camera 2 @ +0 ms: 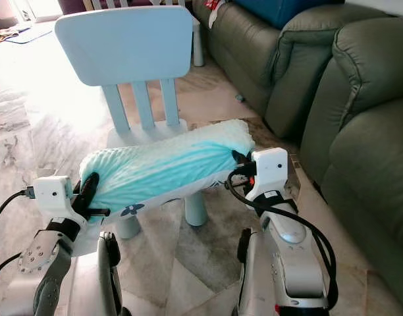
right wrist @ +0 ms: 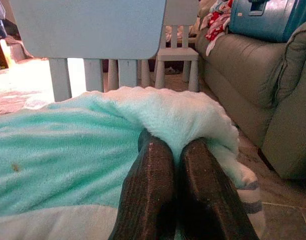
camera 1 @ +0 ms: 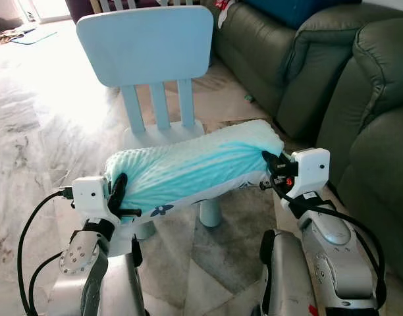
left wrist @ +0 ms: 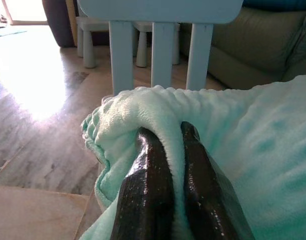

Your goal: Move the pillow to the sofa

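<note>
No legible text, labels, brands, numbers or signs in any view. The pillow (camera 1: 188, 168) at frame centre carries a dark flower print on its white edge, not lettering.

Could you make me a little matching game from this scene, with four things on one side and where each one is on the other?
Things:
1. pillow
2. chair
3. sofa
4. left gripper

Places:
A. standing on the floor just behind the pillow
B. along the robot's right side
C. pinching the pillow's end on the robot's left
D. held up between the two grippers, left and right gripper

Pairs: 1-D, 2-A, 3-B, 4-C
</note>
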You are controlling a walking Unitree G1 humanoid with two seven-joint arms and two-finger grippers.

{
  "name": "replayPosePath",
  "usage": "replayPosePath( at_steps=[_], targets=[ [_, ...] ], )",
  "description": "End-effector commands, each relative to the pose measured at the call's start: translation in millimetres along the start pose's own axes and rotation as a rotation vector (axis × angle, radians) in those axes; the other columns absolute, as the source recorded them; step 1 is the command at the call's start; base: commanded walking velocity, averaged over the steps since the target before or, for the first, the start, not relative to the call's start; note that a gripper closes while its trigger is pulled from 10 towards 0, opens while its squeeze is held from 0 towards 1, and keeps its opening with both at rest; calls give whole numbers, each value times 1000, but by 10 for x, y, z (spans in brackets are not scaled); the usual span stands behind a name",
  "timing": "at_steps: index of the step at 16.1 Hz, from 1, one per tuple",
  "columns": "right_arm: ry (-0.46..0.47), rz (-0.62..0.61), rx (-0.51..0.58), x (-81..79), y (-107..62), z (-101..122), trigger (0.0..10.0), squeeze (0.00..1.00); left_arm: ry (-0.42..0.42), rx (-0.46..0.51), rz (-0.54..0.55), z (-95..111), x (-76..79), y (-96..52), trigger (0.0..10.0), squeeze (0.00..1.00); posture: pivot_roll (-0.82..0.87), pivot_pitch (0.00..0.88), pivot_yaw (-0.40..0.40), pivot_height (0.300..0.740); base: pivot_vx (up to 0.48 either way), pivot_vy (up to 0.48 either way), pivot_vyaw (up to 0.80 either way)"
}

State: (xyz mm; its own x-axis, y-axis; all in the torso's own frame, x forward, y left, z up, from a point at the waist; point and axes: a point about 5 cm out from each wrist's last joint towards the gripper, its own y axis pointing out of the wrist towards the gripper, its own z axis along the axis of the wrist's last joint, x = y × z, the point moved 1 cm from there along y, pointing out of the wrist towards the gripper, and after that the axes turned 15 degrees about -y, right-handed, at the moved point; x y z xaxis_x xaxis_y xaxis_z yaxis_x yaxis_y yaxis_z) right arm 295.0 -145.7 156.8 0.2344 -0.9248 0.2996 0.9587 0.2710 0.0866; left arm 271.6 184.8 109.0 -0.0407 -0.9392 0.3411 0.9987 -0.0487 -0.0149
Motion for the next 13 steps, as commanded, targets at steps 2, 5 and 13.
replayPosePath(
  at_steps=[2,5,13],
  targets=[
    [-7,-22,33,51,31,76,10000,0,15,18,35,51,-67,5,10000,0,-89,0,19,490,0,0,0],
    [-7,-19,33,51,40,75,10000,0,13,14,30,30,-45,-2,10000,0,-89,0,19,525,0,0,0],
    [-4,-12,34,32,45,69,10000,0,12,10,27,23,-39,-4,10000,0,-88,0,17,630,0,0,0]
  ],
)
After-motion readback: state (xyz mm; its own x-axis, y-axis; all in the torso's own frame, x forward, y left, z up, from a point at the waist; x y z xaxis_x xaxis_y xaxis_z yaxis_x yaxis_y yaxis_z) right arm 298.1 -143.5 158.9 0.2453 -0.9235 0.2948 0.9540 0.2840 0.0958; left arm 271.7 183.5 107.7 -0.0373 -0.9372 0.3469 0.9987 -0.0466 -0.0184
